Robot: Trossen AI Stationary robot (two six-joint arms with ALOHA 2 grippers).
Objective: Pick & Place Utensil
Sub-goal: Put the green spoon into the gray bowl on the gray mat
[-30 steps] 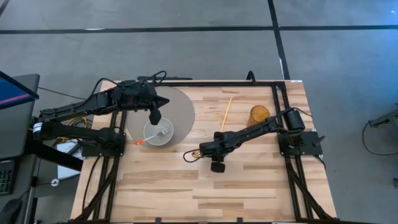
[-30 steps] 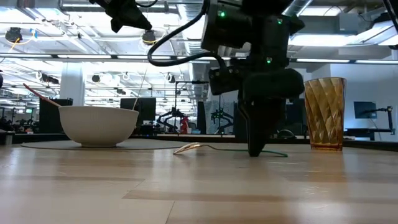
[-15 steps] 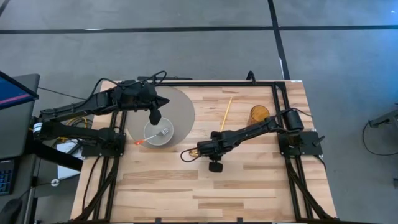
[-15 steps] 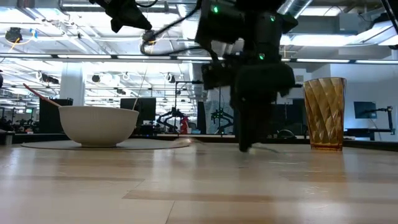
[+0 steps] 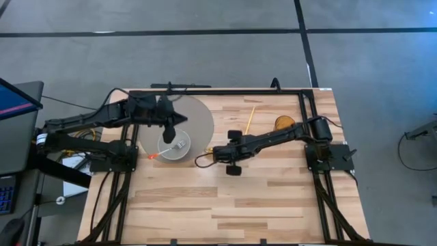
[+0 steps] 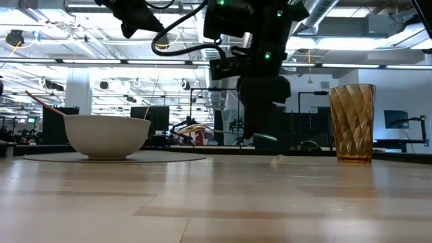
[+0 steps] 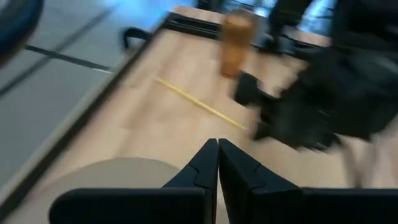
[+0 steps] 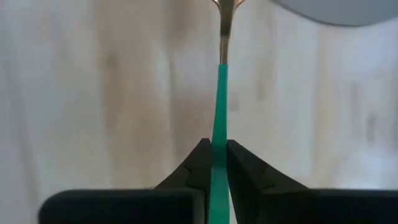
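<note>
A spoon [image 5: 203,160] with a green handle and a gold metal head is shut in my right gripper [image 5: 214,155], just right of the white bowl [image 5: 175,147]. In the low view the spoon's gold head [image 6: 192,127] hangs in the air beside the bowl [image 6: 108,136]. The bowl stands on a round grey mat [image 5: 198,116] and holds a fork with an orange handle [image 5: 152,156]. My left gripper [image 5: 168,135] hovers shut and empty above the bowl's far rim. My right gripper pinches the spoon's green handle [image 8: 217,134] between its two fingers. The fingers come down to the handle almost straight from above. The spoon is lifted clear of the table, with its metal neck [image 8: 225,28] and head pointing ahead toward the bowl.
An amber cup [image 5: 285,124] stands near the table's far right, also seen in the low view [image 6: 352,123]. A yellow chopstick [image 5: 248,120] lies on the wood left of the cup. Bare wood spreads toward the near edge.
My right gripper has moved toward the table's left and a little toward the far edge, closer to the bowl, and has risen. The spoon, whose head lay on the table a second ago, is now lifted clear. My left gripper has shifted only slightly above the bowl.
</note>
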